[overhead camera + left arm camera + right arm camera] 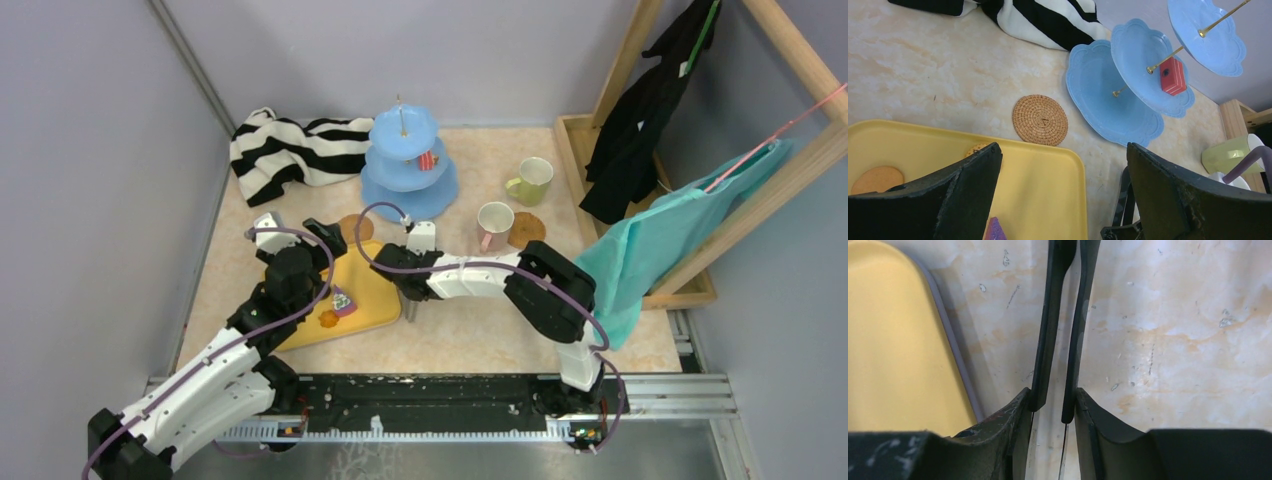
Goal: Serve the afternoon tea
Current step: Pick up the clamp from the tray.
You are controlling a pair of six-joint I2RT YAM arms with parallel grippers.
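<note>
- Two cork coasters are laid on the table [470,330]: the left coaster [355,227] just past the far edge of the yellow tray [375,290], and the right coaster [527,230] just beside the pink-handled cup [494,225], around mid-table.
- The yellow-green cup [530,180] is stood toward the far right corner, apart from the pink-handled cup.
- The light-blue three-tier stand [400,200] is placed at the middle of the far edge, next to the striped cloth [290,150] in the far left corner.
- One red cake slice [428,160] is set on the stand's middle tier.
- The tray is set toward the near left corner. A purple-pink cake slice [342,300] and an orange cookie [328,319] are carried on it.
- The left gripper [1063,150] is held over the tray's far part with its fingers spread wide and nothing gripped.
- The right gripper [1072,260] is pointed down at two black-handled utensils just beside the tray's right edge.
- The right gripper's fingers are drawn nearly together with a thin gap left, and two black utensil handles are seen between them.
</note>
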